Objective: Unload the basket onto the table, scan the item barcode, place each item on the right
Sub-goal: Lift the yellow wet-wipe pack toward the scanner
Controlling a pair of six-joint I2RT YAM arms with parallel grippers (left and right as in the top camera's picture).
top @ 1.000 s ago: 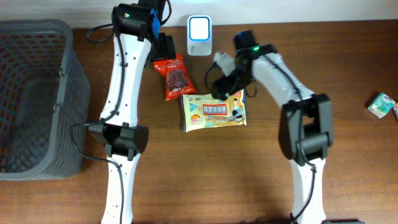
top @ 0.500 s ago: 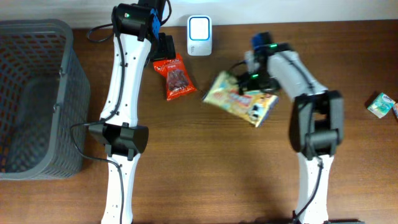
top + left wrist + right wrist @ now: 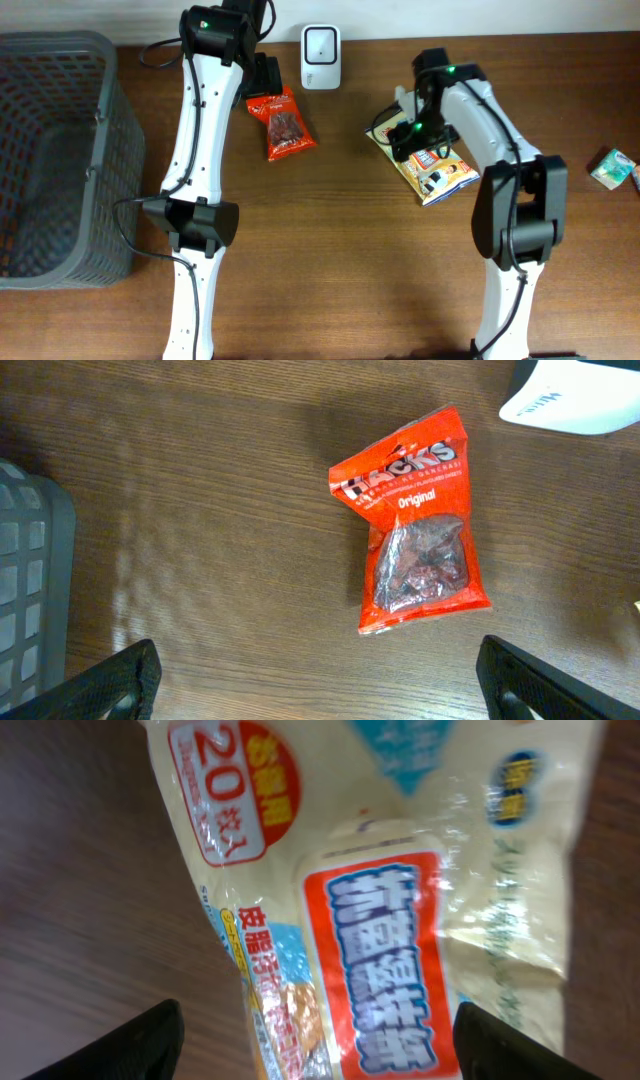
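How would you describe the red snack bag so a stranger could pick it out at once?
Find the white scanner at the far edge of the table, then look just in front of it, toward the grey basket. There the red snack bag lies flat. It is the only red packet, with a clear window showing dark pieces; the other pack is pale yellow.

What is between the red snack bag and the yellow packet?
Nothing: just bare table between the red snack bag and yellow packet, seen from overhead.

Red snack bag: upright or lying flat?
Lying flat: the red snack bag rests face up on the table, its whole printed front showing from above.
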